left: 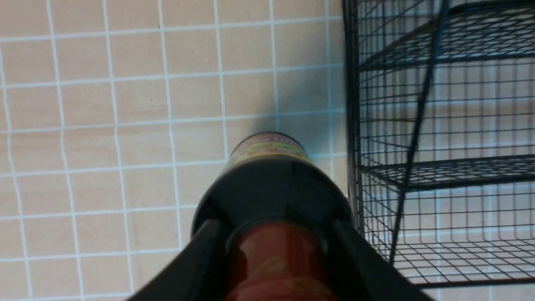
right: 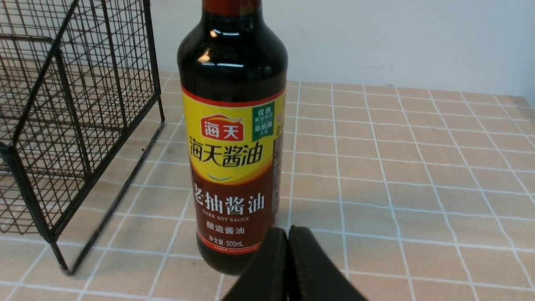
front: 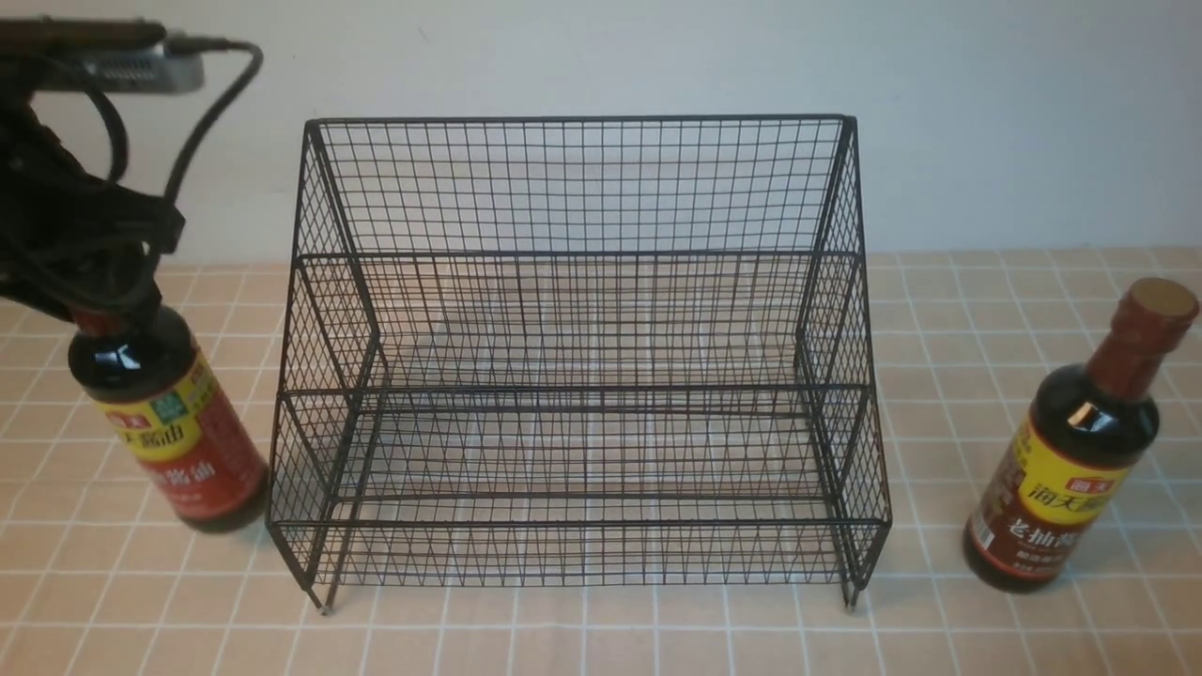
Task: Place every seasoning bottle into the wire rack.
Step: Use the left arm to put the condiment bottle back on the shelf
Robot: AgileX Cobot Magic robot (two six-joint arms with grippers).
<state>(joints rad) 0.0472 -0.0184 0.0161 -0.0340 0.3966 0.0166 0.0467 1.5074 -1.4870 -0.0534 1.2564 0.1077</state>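
The black wire rack (front: 582,319) stands mid-table with both tiers empty. The yellow-and-red-label bottle (front: 178,432) hangs just left of the rack, its base off the table. My left gripper (front: 99,314) is shut around its reddish neck from above. In the left wrist view my gripper (left: 276,228) clasps the neck above the dark shoulder (left: 271,188), with the rack (left: 439,167) close beside. The yellow-and-brown-label bottle (front: 1071,469) stands alone right of the rack. In the right wrist view my right gripper (right: 288,234) is shut and empty, low in front of that bottle (right: 234,159).
The table is covered in tan tiles with white lines (front: 601,629). A white wall (front: 986,122) runs behind the rack. A camera and cables of the left arm (front: 113,66) hang at the upper left. The rack's corner leg (right: 58,255) stands left of the right bottle.
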